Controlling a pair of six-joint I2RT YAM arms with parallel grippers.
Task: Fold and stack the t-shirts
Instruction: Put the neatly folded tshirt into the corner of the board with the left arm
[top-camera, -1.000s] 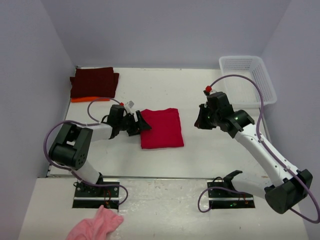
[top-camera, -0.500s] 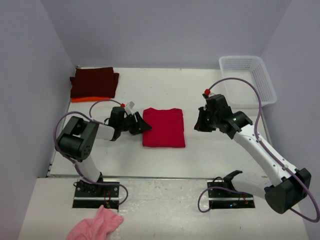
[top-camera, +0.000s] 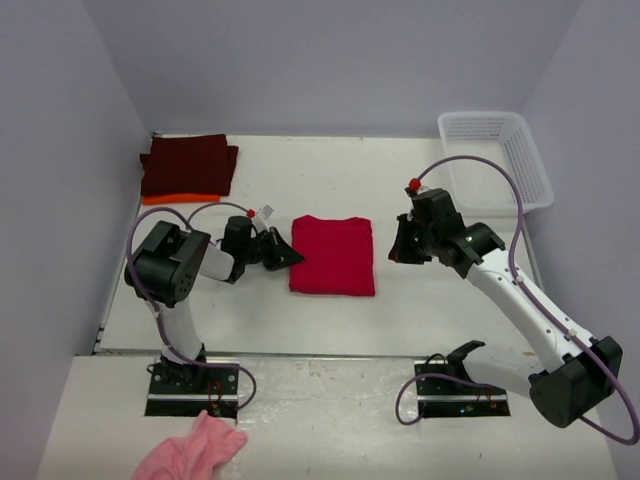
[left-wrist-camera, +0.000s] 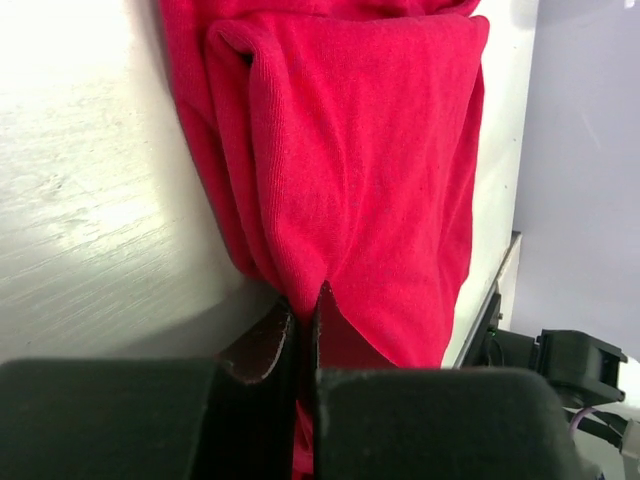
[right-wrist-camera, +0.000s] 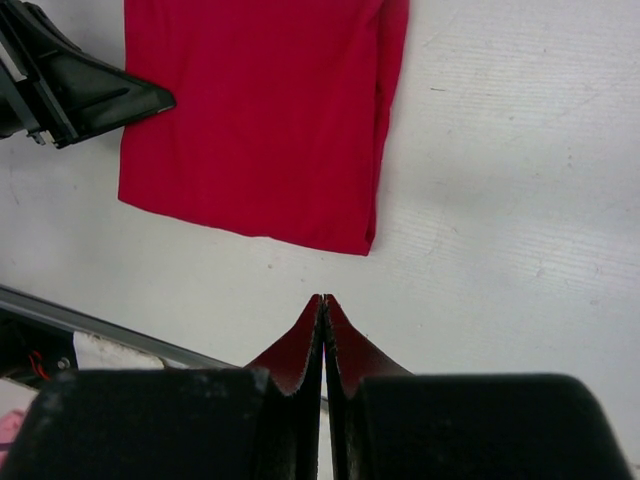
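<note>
A folded bright red t-shirt (top-camera: 333, 256) lies flat mid-table, also seen in the left wrist view (left-wrist-camera: 350, 150) and the right wrist view (right-wrist-camera: 250, 120). My left gripper (top-camera: 295, 257) lies low at the shirt's left edge and is shut on a pinch of its fabric (left-wrist-camera: 310, 300). My right gripper (top-camera: 397, 250) hovers just right of the shirt, shut with nothing in it (right-wrist-camera: 323, 300). A folded dark maroon t-shirt (top-camera: 188, 165) rests on an orange t-shirt (top-camera: 180, 199) at the back left; only an orange strip shows.
A white plastic basket (top-camera: 537, 165) stands at the back right corner. A small pink fluffy cloth (top-camera: 190, 450) lies off the table by the left arm's base. Walls close in on the left, back and right.
My left gripper went from open to shut on the red t-shirt's left edge while reaching right; the shirt shifted slightly right. The right arm barely moved.
</note>
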